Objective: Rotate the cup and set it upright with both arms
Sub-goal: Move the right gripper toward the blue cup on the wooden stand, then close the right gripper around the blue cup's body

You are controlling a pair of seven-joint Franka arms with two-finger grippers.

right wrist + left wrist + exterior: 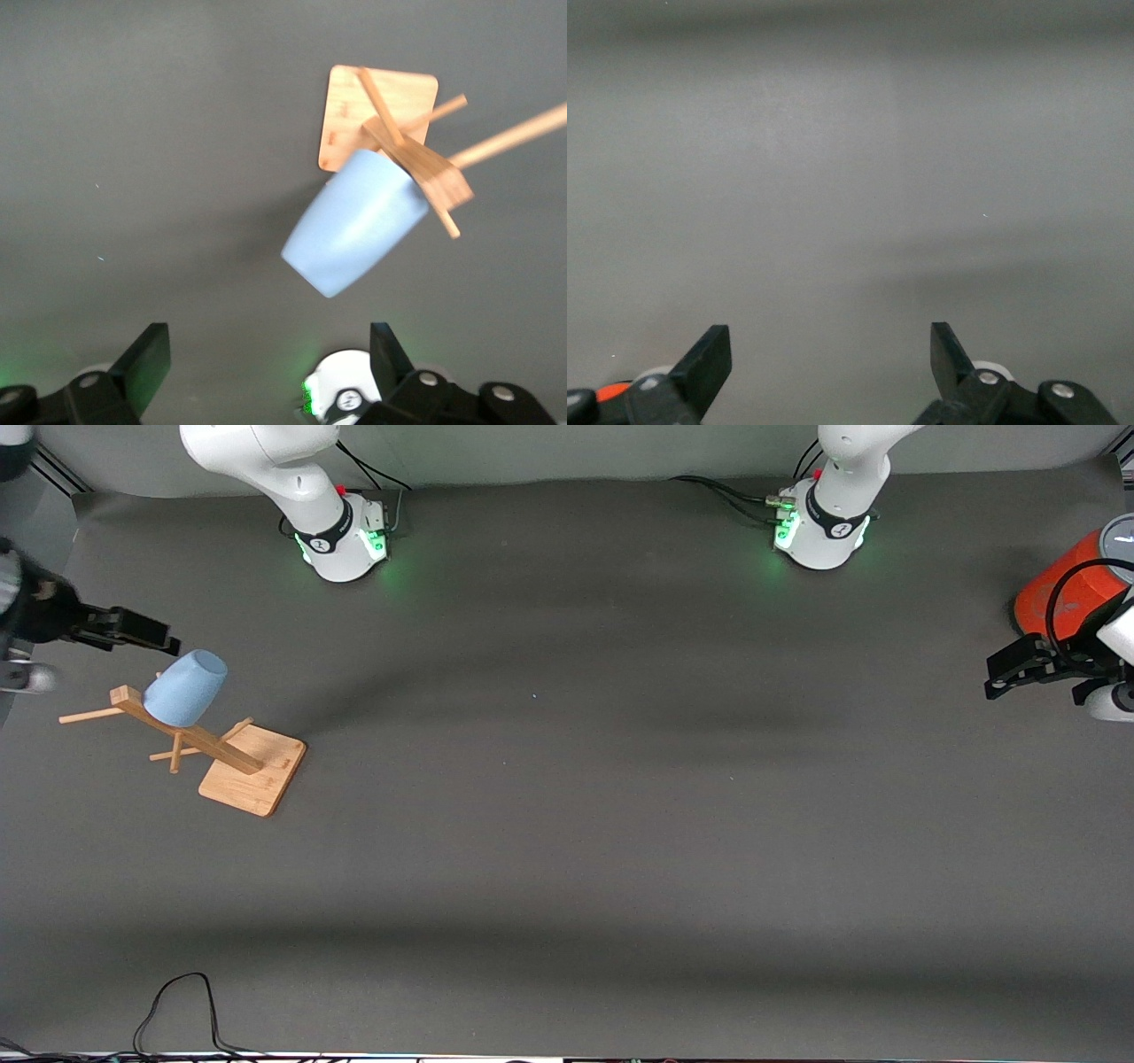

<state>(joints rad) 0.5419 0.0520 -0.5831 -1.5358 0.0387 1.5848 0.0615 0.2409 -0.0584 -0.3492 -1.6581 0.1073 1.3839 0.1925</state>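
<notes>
High front camera, two wrist cameras

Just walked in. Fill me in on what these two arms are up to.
Nothing is held yet. The light blue cup hangs upside down on a peg of the wooden rack, at the right arm's end of the table. The right hand is beside the cup with its fingers open, not touching it. The left hand waits open at the left arm's end, next to an orange cylinder.
</notes>
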